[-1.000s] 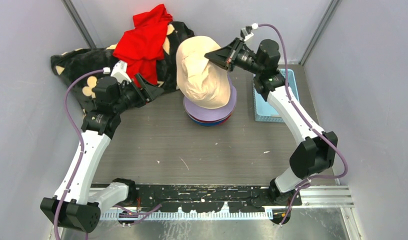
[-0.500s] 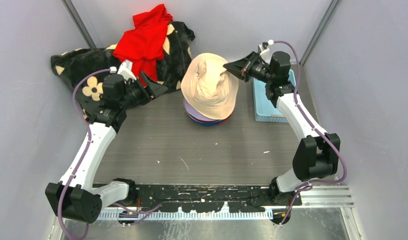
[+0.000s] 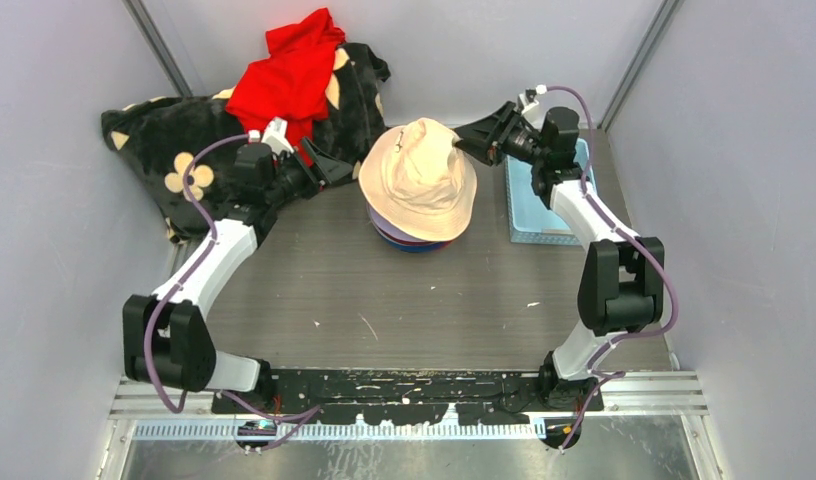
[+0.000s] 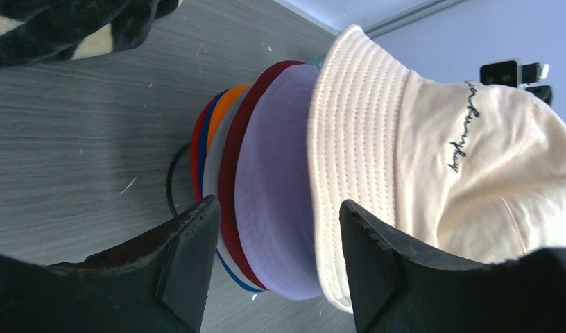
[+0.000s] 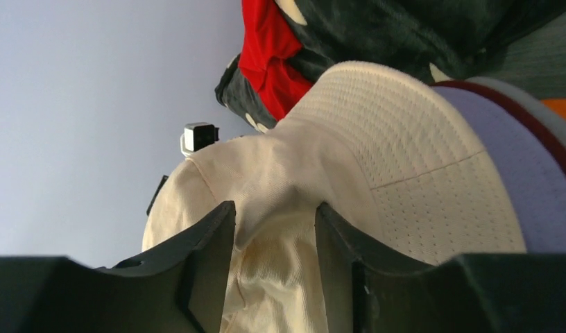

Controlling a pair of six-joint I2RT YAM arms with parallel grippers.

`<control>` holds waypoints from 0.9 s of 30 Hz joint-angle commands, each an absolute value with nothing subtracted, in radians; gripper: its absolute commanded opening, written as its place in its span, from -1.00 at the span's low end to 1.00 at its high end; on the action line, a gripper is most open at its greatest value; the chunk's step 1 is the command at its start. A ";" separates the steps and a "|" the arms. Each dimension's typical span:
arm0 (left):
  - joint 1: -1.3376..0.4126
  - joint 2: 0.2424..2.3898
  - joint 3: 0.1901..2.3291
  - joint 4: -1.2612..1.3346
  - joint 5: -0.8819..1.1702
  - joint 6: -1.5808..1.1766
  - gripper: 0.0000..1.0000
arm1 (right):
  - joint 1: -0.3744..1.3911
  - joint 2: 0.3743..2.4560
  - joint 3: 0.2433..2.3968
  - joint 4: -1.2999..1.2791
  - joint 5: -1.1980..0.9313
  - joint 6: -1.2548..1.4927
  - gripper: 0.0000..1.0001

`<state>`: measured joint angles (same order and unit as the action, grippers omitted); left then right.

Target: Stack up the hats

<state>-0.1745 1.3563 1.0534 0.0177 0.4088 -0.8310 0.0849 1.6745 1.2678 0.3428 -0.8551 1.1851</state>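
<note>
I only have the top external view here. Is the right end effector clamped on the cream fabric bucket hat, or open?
Observer: In the right wrist view, the right end effector has its fingers apart, with a fold of the cream fabric bucket hat's crown between them.
Operator: Is the left end effector holding anything?
Observer: No. The left wrist view shows the left end effector open and empty.
Operator: What's under the cream hat?
Observer: Side-on, there is a lilac-grey brim, a maroon brim, then an orange brim lower down.
</note>
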 commanded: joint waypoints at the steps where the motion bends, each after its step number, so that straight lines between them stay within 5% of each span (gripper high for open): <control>1: -0.168 1.400 1.039 0.300 0.498 -0.882 0.29 | 0.021 1.620 1.272 0.531 -0.883 1.191 0.13; 11: -0.169 1.530 1.003 0.627 0.635 -1.038 0.29 | -0.067 1.473 1.192 0.261 -0.823 0.923 0.23; 27: -0.170 1.768 1.046 1.040 0.791 -1.334 0.14 | -0.094 1.434 1.067 0.276 -0.845 0.907 0.23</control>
<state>-0.1745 1.7195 1.0016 0.7971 0.7216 -1.2095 -0.0814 1.4803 1.0775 0.2459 -0.8356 0.9325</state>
